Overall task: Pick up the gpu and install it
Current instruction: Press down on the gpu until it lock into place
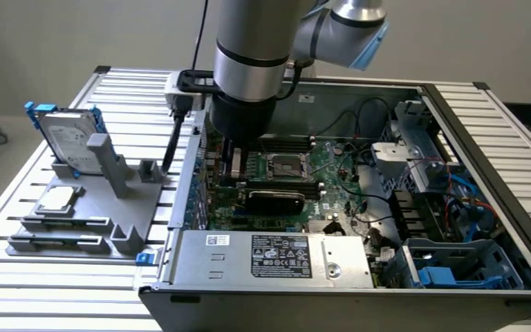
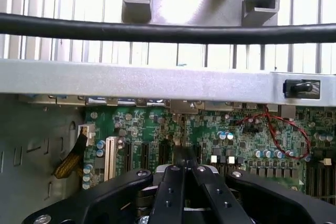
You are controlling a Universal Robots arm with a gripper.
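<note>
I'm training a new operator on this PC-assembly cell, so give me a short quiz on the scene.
1. True or false: the hard drive lies inside the case.
2. The gripper hangs over: A the holder, B the motherboard, C the power supply.
3. Which small square silver part lies on the holder?
Key: 1 false, it stands in the holder, outside the case; 2 B; 3 the CPU chip.
</note>
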